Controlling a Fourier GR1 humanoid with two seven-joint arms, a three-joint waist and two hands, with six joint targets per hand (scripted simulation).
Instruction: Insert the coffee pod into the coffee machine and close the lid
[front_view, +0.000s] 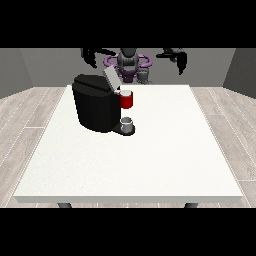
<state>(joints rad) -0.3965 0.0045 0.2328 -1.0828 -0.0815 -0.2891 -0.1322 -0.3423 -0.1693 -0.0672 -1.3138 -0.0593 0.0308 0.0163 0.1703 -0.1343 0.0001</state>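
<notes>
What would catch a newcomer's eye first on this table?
The black coffee machine dominates the white table at its far left, lid tilted open, a red holder at its front. Below that sits a small grey cup.

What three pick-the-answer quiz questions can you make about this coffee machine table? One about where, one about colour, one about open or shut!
1. Where does the coffee machine stand on the white table?
A. near the camera's edge
B. toward the view's left, nearer the robot
C. at the view's right

2. What colour is the part at the machine's front?
A. red
B. yellow
C. blue

3. How is the lid?
A. shut flat
B. raised open
C. lying on the table

Answers: 1 B, the machine sits left of the middle on the far half. 2 A, it shows red above the small grey cup. 3 B, the lid tilts upward.
</notes>
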